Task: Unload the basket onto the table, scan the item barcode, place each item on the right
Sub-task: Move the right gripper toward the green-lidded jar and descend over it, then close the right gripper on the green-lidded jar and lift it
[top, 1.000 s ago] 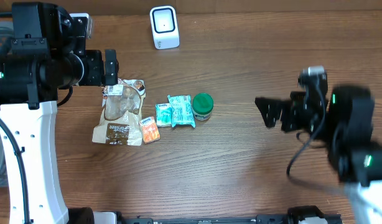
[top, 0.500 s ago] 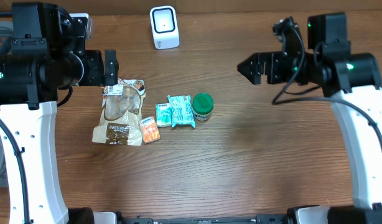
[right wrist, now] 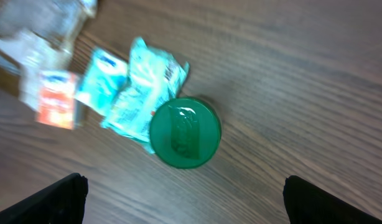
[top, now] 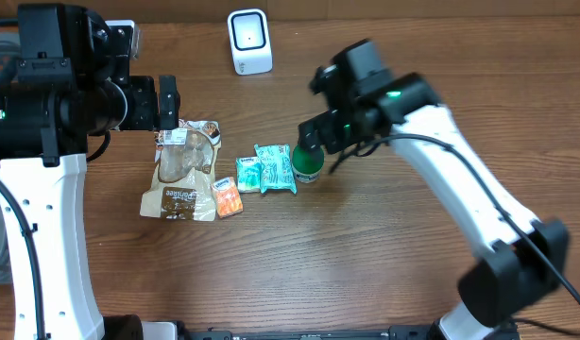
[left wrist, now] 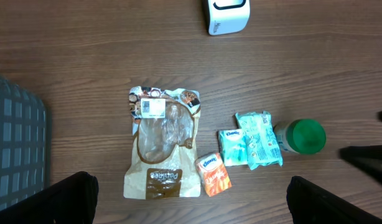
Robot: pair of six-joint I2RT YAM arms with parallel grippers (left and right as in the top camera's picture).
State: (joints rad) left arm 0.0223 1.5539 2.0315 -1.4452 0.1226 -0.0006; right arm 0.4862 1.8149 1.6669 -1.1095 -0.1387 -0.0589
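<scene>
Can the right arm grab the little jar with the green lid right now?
Probably yes. The right pincer hangs open right above the green-lidded jar, with nothing covering it. Only the teal packet sits close against one side.

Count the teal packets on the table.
2: the small packet beside the orange packet, and the bigger packet between it and the green-lidded jar. None appear hidden.

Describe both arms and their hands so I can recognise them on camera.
Both arms match: the left arm and right arm have smooth white links joined by boxy black motor housings, each with a small green light and a thin black cable. The left hand and right hand are black, with two blocky fingers each.
</scene>
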